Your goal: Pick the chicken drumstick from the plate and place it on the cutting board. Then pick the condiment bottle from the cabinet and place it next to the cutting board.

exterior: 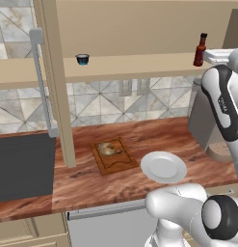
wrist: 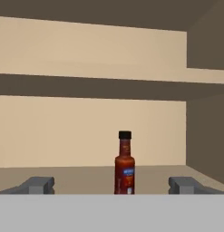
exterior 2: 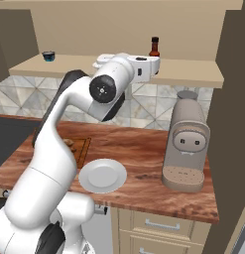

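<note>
On the far left of the cabinet shelf sits a small blue-rimmed cup. Below, on the countertop, the chicken drumstick lies on the cutting board, with the white plate bare just to its right. The condiment bottle stands upright on the shelf – its blue label is too blurred to read. The gripper, jaws wide apart, faces it without touching. Far right, a coffee machine – partly hidden behind the arm in the left base view.

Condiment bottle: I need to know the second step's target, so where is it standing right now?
The condiment bottle stands upright on the cabinet shelf, toward its right end above the coffee machine, far from the blue-rimmed cup. In the hand view it stands centred ahead between the open fingers.
</note>
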You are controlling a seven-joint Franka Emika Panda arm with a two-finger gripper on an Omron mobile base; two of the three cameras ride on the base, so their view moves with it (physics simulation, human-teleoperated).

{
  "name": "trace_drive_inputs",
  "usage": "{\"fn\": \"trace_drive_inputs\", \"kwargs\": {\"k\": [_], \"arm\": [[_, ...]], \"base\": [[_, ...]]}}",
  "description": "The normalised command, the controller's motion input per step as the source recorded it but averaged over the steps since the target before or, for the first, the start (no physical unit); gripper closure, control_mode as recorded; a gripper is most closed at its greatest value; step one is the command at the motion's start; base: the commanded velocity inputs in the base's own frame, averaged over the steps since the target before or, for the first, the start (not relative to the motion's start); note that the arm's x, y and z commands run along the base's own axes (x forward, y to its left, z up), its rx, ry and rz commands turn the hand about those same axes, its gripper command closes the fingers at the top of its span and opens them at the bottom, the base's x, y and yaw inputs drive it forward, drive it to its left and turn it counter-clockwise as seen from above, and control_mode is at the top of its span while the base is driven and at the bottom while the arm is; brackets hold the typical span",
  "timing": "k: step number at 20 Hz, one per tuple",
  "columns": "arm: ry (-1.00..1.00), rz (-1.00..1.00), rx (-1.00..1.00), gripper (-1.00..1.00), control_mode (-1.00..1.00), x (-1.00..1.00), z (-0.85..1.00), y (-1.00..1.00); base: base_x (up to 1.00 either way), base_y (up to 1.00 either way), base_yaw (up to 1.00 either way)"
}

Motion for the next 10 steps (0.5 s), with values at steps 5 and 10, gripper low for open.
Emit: {"fn": "trace_drive_inputs", "kwargs": {"k": [5,10], "arm": [[0.00,0.00,0.00,-1.00,-1.00,0.08,0.00,0.01],[0.00,0.00,0.00,-1.00,-1.00,0.13,0.00,0.00]], "base": [[0.00,0.00,0.00],[0.00,0.00,0.00]]}}
